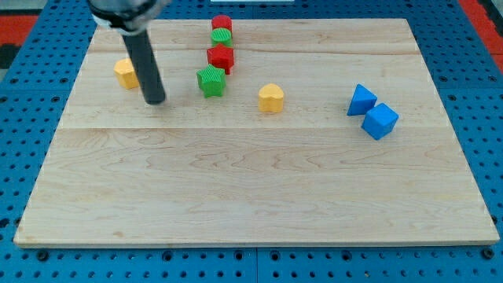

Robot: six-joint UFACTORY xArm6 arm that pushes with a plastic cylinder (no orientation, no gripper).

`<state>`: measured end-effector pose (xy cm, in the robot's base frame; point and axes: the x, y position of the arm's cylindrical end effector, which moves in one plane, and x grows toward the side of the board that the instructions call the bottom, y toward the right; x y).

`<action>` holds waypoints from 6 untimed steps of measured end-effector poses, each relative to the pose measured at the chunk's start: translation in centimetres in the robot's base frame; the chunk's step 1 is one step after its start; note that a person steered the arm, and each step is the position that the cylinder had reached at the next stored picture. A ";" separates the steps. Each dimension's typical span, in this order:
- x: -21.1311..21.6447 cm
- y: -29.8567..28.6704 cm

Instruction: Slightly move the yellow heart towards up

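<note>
A pale wooden board (251, 181) on a blue pegboard surface (31, 55) is shown. The dark rod's tip (156, 101) is planted towards the view's upper left, just right of a yellow block (125, 73) and left of a green star-shaped block (211, 81). The yellow heart-shaped block (271, 97) is seen near the centre, well apart from the tip. No fingers are carried by the rod. A red cylinder (222, 23), a green cylinder (222, 36) and a red block (221, 56) are lined up above the star; a blue triangular block (361, 100) and a blue cube (380, 120) lie touching at the right.
</note>
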<state>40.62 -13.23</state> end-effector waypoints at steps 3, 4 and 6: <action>0.3 15.9; -2.8 17.4; -6.2 23.3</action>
